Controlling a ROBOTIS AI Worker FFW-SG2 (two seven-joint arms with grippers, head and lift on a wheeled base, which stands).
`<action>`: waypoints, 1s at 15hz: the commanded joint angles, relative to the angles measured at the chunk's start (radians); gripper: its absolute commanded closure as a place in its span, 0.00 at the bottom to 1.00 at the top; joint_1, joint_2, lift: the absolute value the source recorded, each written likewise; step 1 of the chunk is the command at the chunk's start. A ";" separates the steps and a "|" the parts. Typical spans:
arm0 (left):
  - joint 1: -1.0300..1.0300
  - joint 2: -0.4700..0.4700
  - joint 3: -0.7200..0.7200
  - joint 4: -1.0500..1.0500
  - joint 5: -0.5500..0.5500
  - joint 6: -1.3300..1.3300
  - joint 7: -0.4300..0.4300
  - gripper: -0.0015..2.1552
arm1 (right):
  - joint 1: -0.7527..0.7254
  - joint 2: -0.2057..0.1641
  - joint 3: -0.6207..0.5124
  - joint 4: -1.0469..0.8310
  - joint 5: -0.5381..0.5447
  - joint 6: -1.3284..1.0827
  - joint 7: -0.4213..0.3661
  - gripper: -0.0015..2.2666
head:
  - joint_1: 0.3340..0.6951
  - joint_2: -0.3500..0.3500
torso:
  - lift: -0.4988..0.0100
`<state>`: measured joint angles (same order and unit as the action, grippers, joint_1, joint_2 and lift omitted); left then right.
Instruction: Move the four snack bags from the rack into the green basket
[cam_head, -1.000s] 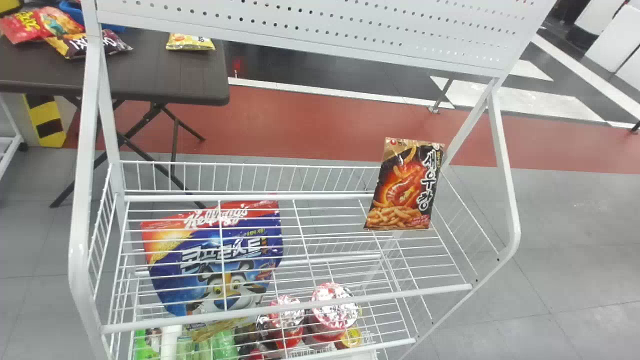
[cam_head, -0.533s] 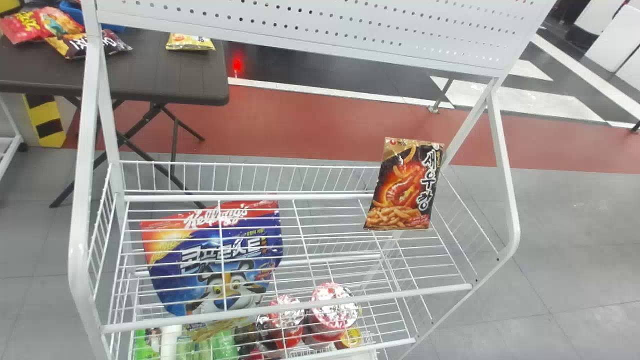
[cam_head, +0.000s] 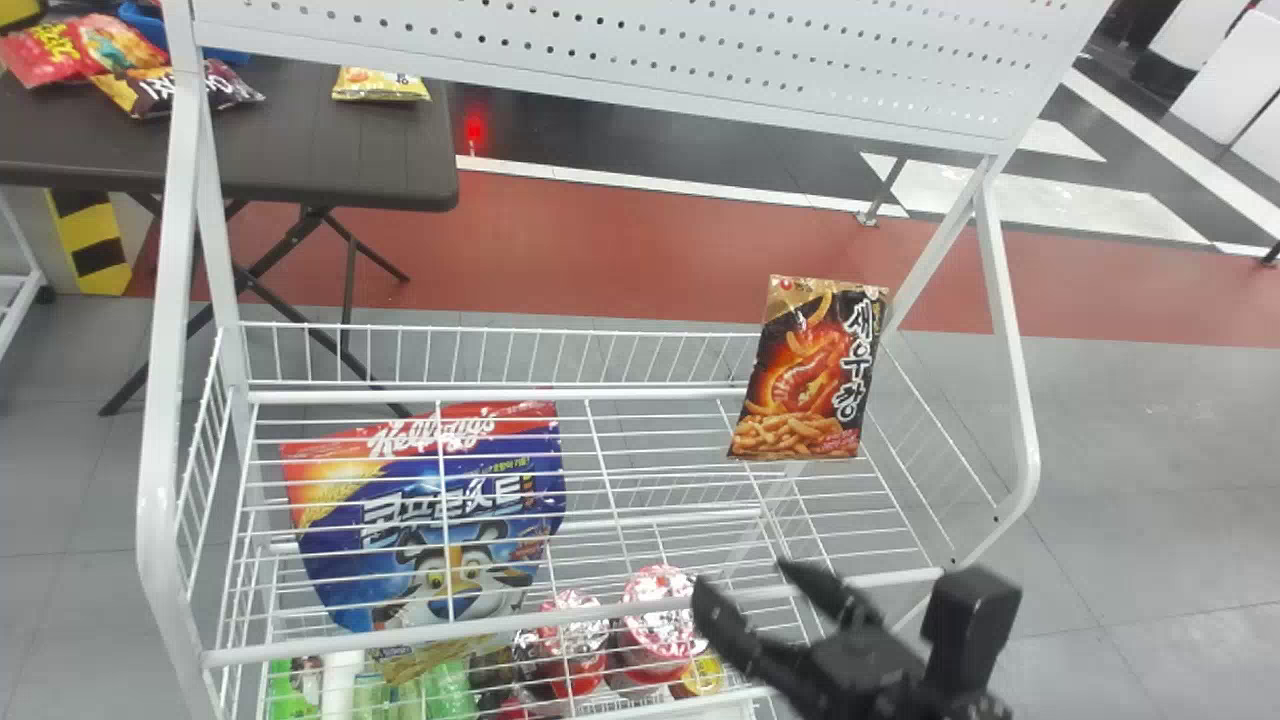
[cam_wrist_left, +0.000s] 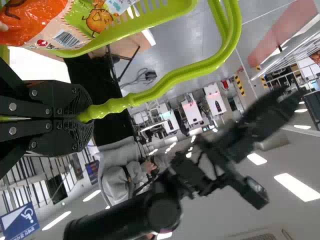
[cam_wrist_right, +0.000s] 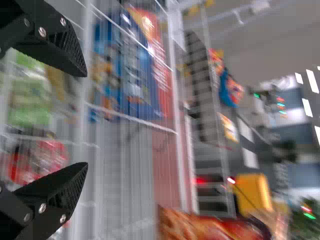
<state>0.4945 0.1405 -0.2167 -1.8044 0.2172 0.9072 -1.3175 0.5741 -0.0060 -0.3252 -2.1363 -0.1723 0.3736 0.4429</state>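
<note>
One snack bag, black with an orange shrimp picture (cam_head: 808, 370), leans upright at the right end of the white wire rack (cam_head: 660, 460). Low at the right in the head view, my right gripper (cam_head: 765, 590) stands open in front of the rack, nearer than the bag and below it. In the right wrist view that gripper (cam_wrist_right: 82, 120) has nothing between its fingers, and part of the bag (cam_wrist_right: 200, 225) lies at the bottom edge. My left gripper (cam_wrist_left: 82, 117) is shut on the handle of the green basket (cam_wrist_left: 170, 80), which holds snack bags (cam_wrist_left: 35, 20).
A blue and red cereal bag (cam_head: 430, 520) is on the rack's left part, behind the front rail. Cups (cam_head: 660, 620) stand on the shelf below. A perforated panel (cam_head: 620, 60) spans the top; a dark table (cam_head: 320, 140) with snack bags is behind left.
My right gripper has come into the head view from the bottom edge, at the right front of the rack. The bags on the rack have not moved.
</note>
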 joint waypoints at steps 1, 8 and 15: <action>0.004 -0.001 -0.001 -0.001 -0.001 -0.003 0.000 0.84 | -0.212 0.001 -0.068 0.162 0.033 -0.052 -0.033 0.03 | 1.00 0.00 | 0.98; 0.002 -0.001 -0.006 -0.001 -0.004 0.000 0.003 0.84 | -0.579 -0.055 -0.156 0.523 0.111 -0.114 -0.052 0.03 | 1.00 0.00 | 0.98; -0.019 0.005 -0.001 0.002 0.004 0.013 0.000 0.84 | -0.669 -0.066 -0.160 0.647 0.209 -0.046 0.004 0.99 | 1.00 0.00 | 0.98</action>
<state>0.4800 0.1449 -0.2202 -1.8031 0.2176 0.9181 -1.3175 -0.1173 -0.0725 -0.4863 -1.4772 0.0436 0.3442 0.4415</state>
